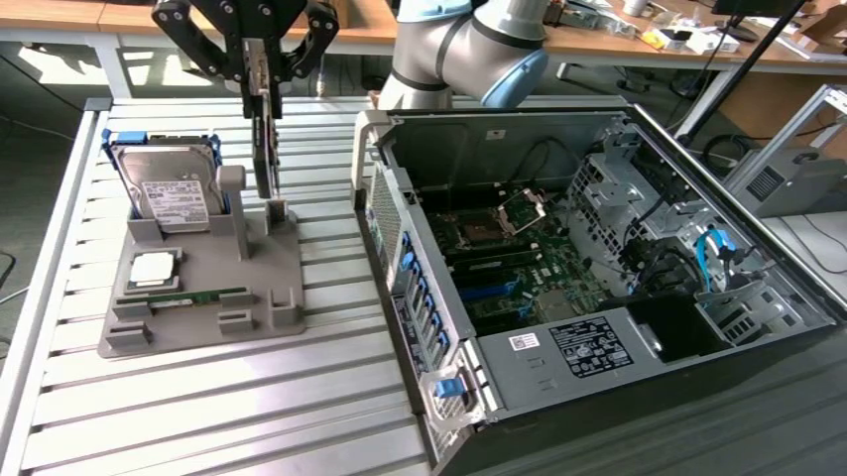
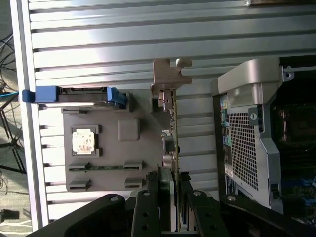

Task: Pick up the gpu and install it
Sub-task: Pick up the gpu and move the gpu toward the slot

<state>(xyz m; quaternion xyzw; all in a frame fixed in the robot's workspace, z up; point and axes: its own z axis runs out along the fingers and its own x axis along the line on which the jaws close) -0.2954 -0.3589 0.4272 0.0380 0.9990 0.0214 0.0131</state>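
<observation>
The gpu (image 1: 269, 139) is a thin dark card hanging on edge with my gripper (image 1: 261, 74) shut on its upper end. Its lower end sits right at the slotted post (image 1: 280, 215) of the grey holder; I cannot tell whether it is clear of the slot. In the wrist view the gpu (image 2: 174, 143) appears edge-on, its silvery bracket (image 2: 167, 74) at the far end. My gripper (image 2: 170, 217) has its black fingers (image 2: 148, 207) pressed against both faces of the card. The open computer case (image 1: 397, 139) stands on the exterior view's right of the holder.
The grey holder (image 1: 198, 327) also carries a hard drive (image 1: 175, 193) in a blue frame, a square processor (image 1: 153, 268) and a green memory stick (image 1: 185, 296). The motherboard (image 1: 517, 268) lies exposed inside the case. Everything rests on a slatted metal table (image 1: 198, 416).
</observation>
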